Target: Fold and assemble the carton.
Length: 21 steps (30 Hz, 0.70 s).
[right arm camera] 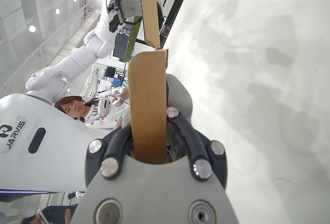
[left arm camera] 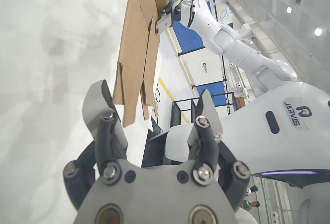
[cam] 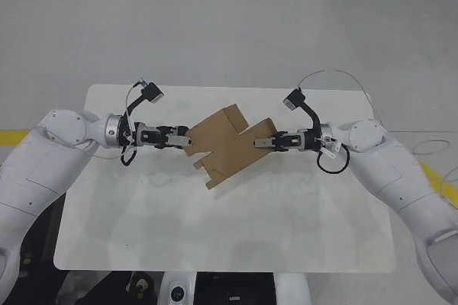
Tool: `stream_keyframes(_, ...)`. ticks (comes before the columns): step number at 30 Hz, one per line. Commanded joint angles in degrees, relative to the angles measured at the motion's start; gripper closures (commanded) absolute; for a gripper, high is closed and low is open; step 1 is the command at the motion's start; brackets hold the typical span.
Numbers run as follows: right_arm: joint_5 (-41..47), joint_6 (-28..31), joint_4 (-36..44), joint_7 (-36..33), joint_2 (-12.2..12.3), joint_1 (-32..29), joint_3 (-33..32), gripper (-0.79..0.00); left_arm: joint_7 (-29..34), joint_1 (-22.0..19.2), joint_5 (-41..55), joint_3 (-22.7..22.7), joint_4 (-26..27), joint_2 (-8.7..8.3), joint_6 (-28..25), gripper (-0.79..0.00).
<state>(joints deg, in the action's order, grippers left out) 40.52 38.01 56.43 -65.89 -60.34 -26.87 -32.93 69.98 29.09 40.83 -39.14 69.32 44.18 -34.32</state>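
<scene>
The carton (cam: 227,143) hangs over the table (cam: 137,213), toward its far half, right between the two arms. The left gripper (cam: 186,142) sits at its left edge, with a carton corner just beside one spread finger. The right gripper (cam: 258,142) is opposite at the right edge, with a flap pinched between its fingers.

Both arms reach inward from opposite sides, elbows out, forearms roughly in line and wrists pointing at each other. The left gripper (cam: 187,142) has its fingers (left arm camera: 105,98) spread wide apart, one just beside a corner of the carton (cam: 227,143). The right gripper (cam: 259,142) is clamped on the carton's opposite flap
</scene>
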Motion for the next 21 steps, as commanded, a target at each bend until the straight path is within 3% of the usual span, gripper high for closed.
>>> stream_keyframes(1,0.30,-0.36,-0.33,1.63,-0.33,-0.20,-0.47,0.000,-0.57,-0.03,0.11,-0.39,-1.39,0.13,-0.55,-0.785)
stream_keyframes(11,-5.38,-6.33,6.35,13.59,-0.78,-2.54,-3.27,0.000,-4.12,-0.84,-0.94,-0.46,-5.19,2.43,-1.52,-0.785)
stream_keyframes(21,-9.82,-10.95,11.35,18.20,-0.42,-6.00,-6.52,0.000,-7.49,-0.84,-0.43,-1.82,-5.92,4.14,0.49,-0.785)
